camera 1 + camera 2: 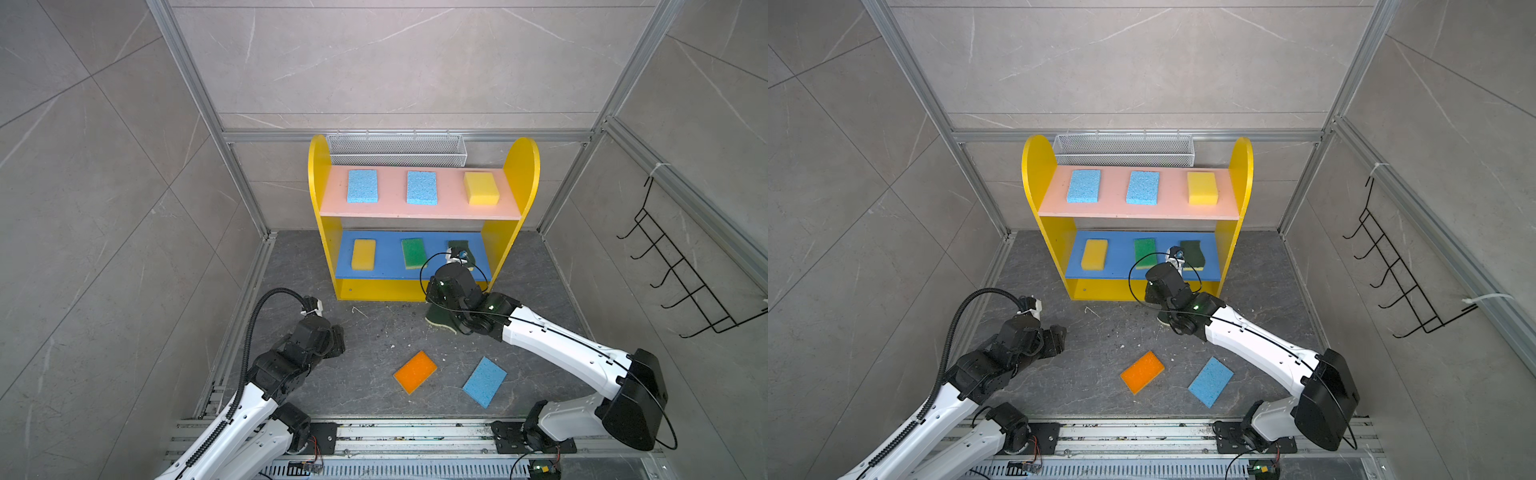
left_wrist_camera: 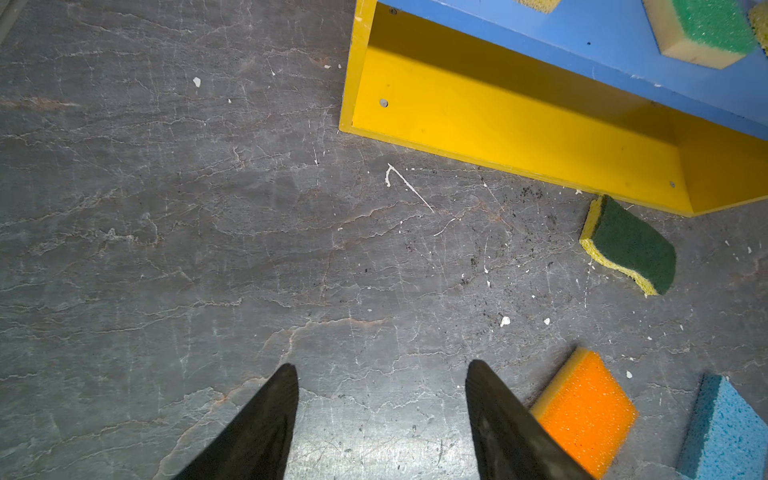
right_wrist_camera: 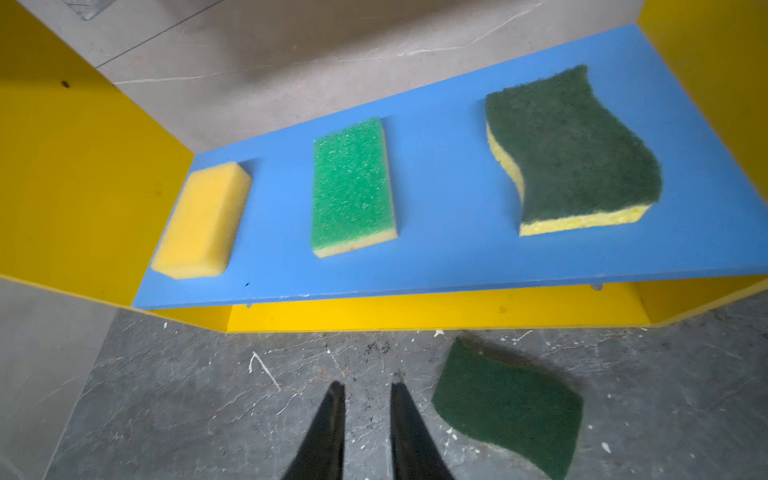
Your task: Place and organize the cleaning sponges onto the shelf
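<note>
Right end effector [image 3: 368, 388] narrow, empty, before small yellow-sided three-tier board shelf [image 1: 527, 166]; left end effector [image 2: 382, 370] wide, empty. Next likely: adjust sponges on blue board. Dark-green wavy sponge [image 3: 511, 405] on surface [image 1: 374, 332] by shelf's right end. Orange rectangular sponge [image 1: 415, 371], light-blue rectangular sponge [image 1: 484, 381] lie nearer.

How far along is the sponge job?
Done: six sponges on the shelf, three on the pink board, three on the blue board. In hand: nothing; left gripper and right gripper empty. Left on the floor: dark-green wavy sponge, orange sponge, blue sponge.
</note>
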Motion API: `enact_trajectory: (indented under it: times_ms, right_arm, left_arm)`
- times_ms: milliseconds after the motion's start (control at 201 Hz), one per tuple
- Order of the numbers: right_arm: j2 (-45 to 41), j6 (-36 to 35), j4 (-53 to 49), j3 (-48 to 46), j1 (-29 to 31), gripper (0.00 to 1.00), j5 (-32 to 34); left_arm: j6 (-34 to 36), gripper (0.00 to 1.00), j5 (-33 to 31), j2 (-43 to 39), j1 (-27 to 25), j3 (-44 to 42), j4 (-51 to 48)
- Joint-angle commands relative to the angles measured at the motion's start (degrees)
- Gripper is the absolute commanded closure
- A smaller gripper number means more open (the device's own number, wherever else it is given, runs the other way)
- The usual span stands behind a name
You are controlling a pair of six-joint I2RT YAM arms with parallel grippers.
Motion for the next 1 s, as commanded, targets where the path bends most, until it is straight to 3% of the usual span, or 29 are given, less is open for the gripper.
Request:
enact_trajectory:
  times_ms: [0,324,991]
  right_arm:
    - [3.61,-2.11,3.45,0.22,-3.51,0.78,-3.34]
    - [13.54,-2.92,7.02,6.51,-8.01,0.8,-8.4]
    - [22.65,-2.48,7.09,12.81,-11.44,0.81,-11.14]
  left_arm:
    - [-1.42,0.34,0.76,-0.37,0.15,1.65,0.97]
    - [-0.97,0.35,0.4,0.7,0.1,2.13,1.27]
    - [-0.28,0.35,-0.23,-0.01,0.16,1.92,1.32]
